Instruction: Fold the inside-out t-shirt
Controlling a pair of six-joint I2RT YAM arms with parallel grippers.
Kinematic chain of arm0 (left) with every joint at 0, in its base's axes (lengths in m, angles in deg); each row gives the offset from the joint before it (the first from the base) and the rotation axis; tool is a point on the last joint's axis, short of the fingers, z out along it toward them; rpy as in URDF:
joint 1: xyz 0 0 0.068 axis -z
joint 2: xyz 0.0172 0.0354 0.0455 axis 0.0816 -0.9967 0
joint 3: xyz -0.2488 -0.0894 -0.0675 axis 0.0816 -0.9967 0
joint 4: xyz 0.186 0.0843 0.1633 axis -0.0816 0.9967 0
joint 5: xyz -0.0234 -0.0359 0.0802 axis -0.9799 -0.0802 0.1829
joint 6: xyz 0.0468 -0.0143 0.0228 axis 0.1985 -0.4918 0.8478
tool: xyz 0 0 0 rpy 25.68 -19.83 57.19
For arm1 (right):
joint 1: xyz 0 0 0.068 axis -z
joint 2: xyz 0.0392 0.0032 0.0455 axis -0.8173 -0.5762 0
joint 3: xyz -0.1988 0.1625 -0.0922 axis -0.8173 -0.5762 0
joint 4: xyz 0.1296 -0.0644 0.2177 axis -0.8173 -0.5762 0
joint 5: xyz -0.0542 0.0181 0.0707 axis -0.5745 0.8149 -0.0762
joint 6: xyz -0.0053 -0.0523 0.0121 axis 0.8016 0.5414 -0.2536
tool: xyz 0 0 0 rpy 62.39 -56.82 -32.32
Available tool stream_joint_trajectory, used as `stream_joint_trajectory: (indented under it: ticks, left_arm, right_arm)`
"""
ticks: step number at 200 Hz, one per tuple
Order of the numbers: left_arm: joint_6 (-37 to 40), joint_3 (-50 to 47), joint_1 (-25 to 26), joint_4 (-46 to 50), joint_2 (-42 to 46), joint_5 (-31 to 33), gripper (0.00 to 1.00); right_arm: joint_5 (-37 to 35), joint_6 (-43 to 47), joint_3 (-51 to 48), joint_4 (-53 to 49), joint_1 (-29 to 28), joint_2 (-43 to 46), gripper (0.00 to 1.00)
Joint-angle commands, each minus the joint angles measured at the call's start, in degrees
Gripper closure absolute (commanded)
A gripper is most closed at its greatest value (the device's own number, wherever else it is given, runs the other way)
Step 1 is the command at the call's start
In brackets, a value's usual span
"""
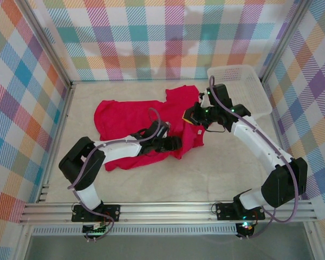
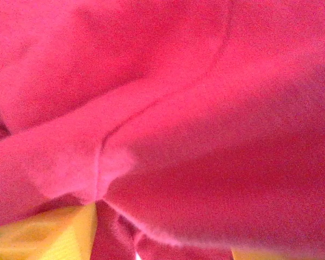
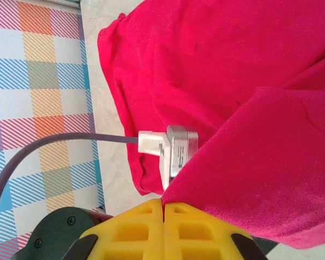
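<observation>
The inside-out t-shirt [image 1: 127, 116] lies crumpled on the middle of the table [image 1: 206, 173], a plain bright red. Its long axis runs left to right. The left part lies flat and broad. The right part is bunched, with one flap reaching toward the far side and another hanging toward the near edge. Which end is collar and which is hem cannot be told from above.

In the left wrist view the cloth [image 2: 179, 108] is very close to the lens. A stitched seam curves from the upper right down to the lower left.

In the right wrist view the shirt [image 3: 206, 54] lies against the pale table. A thick fold comes down to the yellow fingers [image 3: 130, 233].

The right gripper [image 1: 192, 118] is held well above the shirt's right part. In its own camera, the right gripper [image 3: 163, 208] has its fingers pressed together, pinching the tip of that red fold.

The left gripper [image 1: 173, 143] moves just above the near right part of the shirt, close to the right one. In its wrist view, the left gripper [image 2: 162, 241] has its yellow fingers [image 2: 54, 233] standing well apart at the lower corners, with red cloth draped over and between them. Whether they press it cannot be told.

A small silver and white box [image 3: 180, 146] with a grey cable [image 3: 43, 143], the camera on the left wrist, shows just beyond the right fingers. Its markings are too small to read.

A white plastic basket [image 1: 230, 67] stands at the far right, just beside the right arm. Plaid cloth walls [image 1: 151, 32] surround the table.
</observation>
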Motion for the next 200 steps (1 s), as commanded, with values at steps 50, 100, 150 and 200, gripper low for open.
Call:
stream_joint_trajectory:
  ticks: [50, 100, 150, 200]
  left_arm:
    - [-11.7, 4.7, 0.0, -1.8, -4.8, 10.6, 0.51]
    - [-12.9, 10.6, 0.0, 6.7, -7.7, 12.0, 0.8]
    - [-5.0, 9.9, 0.2, 9.5, 0.3, 8.5, 1.0]
    - [4.3, 2.6, 0.1, -2.1, 7.4, -8.3, 1.0]
  right_arm:
    - [1.7, -0.7, -2.3, 1.6, 0.1, 2.6, 1.0]
    - [3.2, -2.0, -4.3, 3.9, -0.1, 2.5, 1.0]
    - [0.7, 1.0, -7.1, 2.8, 5.0, 0.6, 1.0]
    - [1.6, 5.8, -3.0, 4.6, 11.8, -14.0, 1.0]
